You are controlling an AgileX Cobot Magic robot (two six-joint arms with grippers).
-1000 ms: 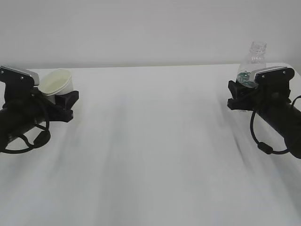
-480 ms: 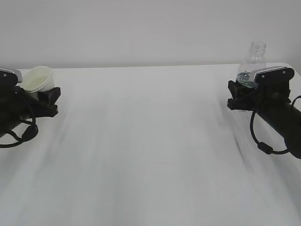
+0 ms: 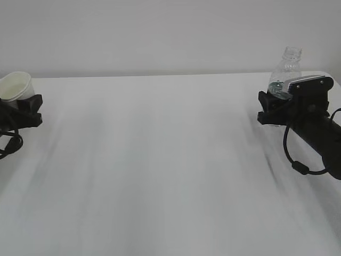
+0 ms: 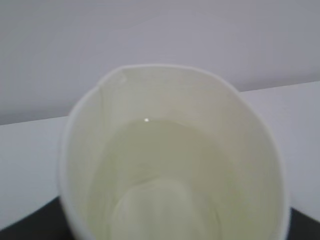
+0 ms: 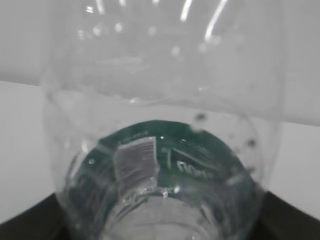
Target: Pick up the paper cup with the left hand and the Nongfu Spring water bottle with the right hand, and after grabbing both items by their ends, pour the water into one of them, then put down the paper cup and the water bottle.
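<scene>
The white table is wide and bare in the middle. The two arms sit far apart, one at each side.

At about nine o'clock in the outside view is the left hand, right at the edge of the picture. Its black fingers are closed around the bottom part of the paper cup. The cup stands up with its open top facing up and leaning a little toward the camera. In the left wrist view you look at a slant into the paper cup. It fills almost the whole picture (it is very close to the camera). Inside is the water, clear and flat, partway up the creamy wall. A tiny bright spot shines on it near twelve o'clock.

At about three o'clock is the right hand. Its fingers are closed around the lower part of the Nongfu Spring water bottle. The bottle stands upright, and its open neck sticks up above the grey plate on the arm. A black cable loops below the arm. In the right wrist view the bottle's clear ribbed wall is very near, and the green label shows through it. Small drops cling to the plastic.
</scene>
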